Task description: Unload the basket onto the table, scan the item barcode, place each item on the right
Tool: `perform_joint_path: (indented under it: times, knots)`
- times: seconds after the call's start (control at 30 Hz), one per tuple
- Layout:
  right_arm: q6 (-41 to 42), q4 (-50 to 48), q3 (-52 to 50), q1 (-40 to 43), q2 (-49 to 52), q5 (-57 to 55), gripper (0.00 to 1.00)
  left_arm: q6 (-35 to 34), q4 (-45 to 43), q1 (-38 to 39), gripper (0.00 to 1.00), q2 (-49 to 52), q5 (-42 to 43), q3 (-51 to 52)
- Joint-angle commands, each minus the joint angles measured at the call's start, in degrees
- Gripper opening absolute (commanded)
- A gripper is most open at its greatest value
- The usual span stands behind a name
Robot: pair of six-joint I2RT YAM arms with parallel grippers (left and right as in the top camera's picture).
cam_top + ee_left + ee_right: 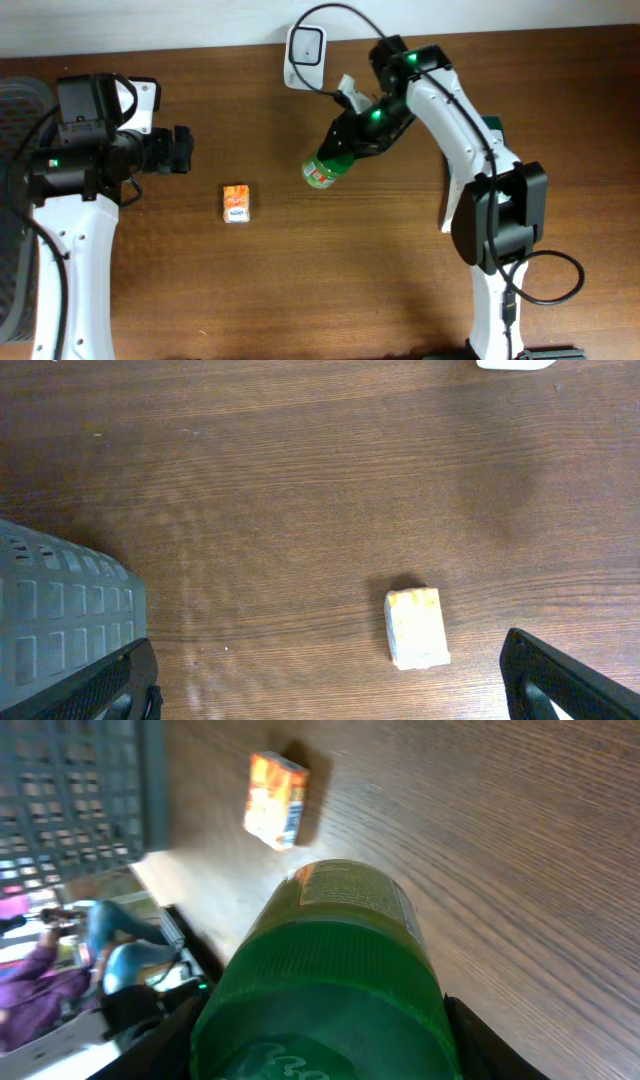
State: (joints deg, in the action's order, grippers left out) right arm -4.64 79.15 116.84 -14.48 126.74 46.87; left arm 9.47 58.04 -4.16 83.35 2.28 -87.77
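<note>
Jaws of the right gripper [347, 148] are clamping the green bottle [324, 169] from both sides; in the right wrist view the bottle is filling the gap between the two dark fingers. The bottle is lying tilted in that grip, its far end pointing down and left over the table [350, 290], just below and to the right of the white scanner [305, 47] at the far edge. It is hanging clear of the wood. A printed label is showing near the bottle's far end, but no barcode is readable.

Judging from this, the step in hand is moving the gripped bottle, and the scan itself is not yet done. The next move is setting the bottle down on the table and letting go. The round body may roll on the table once it is let go.

Further out, a small orange box [236, 203] is lying flat on the table, well apart from the bottle. The left gripper [183, 150] is hovering near it with its jaws wide apart and nothing between them.
</note>
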Motion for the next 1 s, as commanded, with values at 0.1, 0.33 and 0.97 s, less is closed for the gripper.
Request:
perform_joint_path:
  times: [0.1,0.33,0.97]
  knots:
    - [-3.17,2.10,1.25,3.80,-0.94,6.51,0.49,0.92,-0.07,-0.24,0.99,-0.11,-0.17,-0.46]
    - [-3.98,2.21,1.25,3.63,-1.55,6.19,0.50,0.92,-0.07,-0.24,0.99,-0.11,-0.17,-0.46]
    - [-3.89,0.61,1.99,-4.17,-1.57,-12.66,0.50,0.92,-0.04,-0.24,0.99,-0.11,-0.17,-0.46]
